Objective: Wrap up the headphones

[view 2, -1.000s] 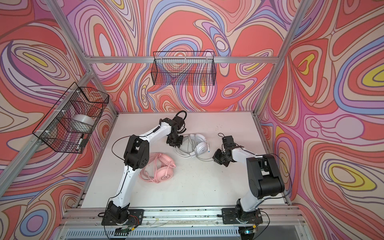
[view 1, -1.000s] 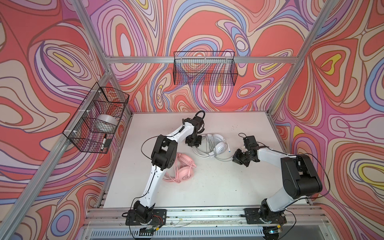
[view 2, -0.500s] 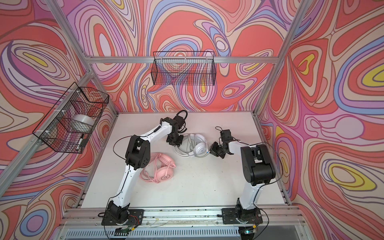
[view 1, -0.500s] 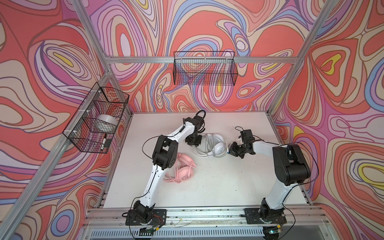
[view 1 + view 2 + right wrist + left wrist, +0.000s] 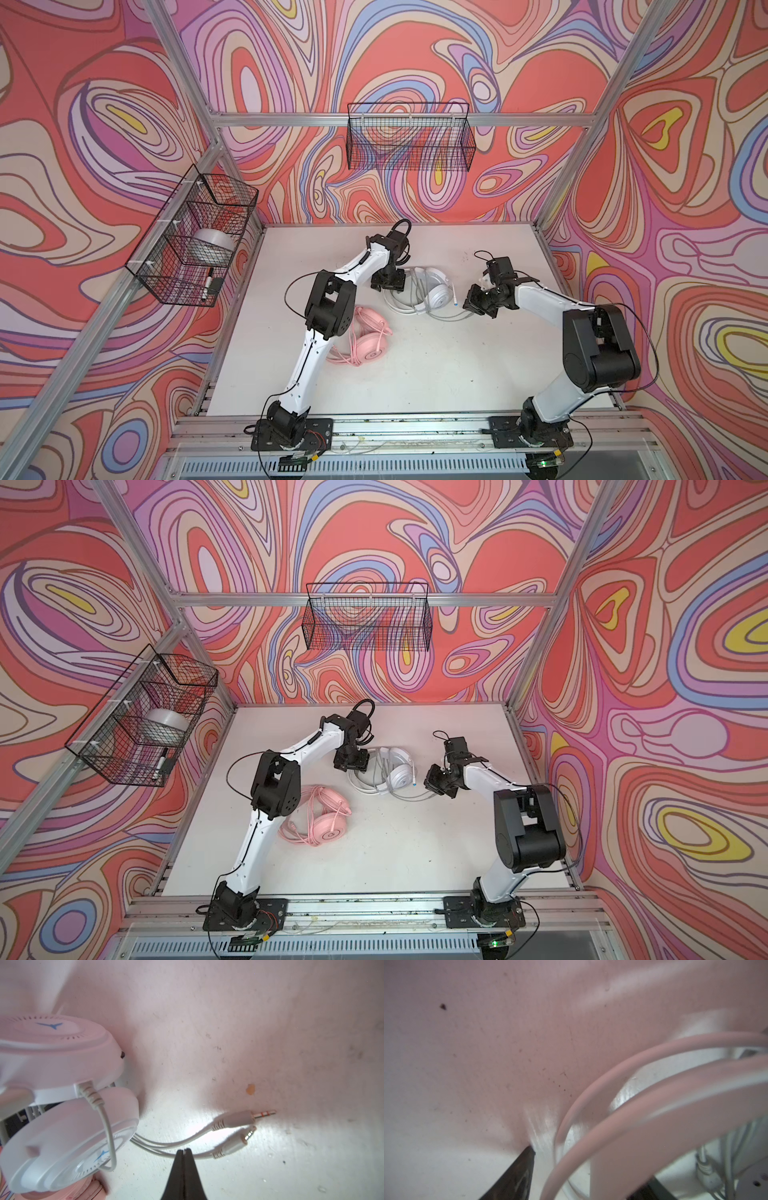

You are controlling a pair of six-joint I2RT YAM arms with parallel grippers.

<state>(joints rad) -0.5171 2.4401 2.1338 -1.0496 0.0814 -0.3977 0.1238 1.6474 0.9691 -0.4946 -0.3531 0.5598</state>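
Now that the left end effector (image 5: 388, 284) has spread beside the white headset (image 5: 438, 297), I judge its headband released; right end effector (image 5: 184, 1152), at three o'clock, remains pressed together.

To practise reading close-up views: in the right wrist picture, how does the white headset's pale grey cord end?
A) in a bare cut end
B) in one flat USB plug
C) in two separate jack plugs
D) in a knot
C: the cord leaving the white headset splits and ends in two jack plugs, lying side by side on the table near the tips of the shut right gripper.
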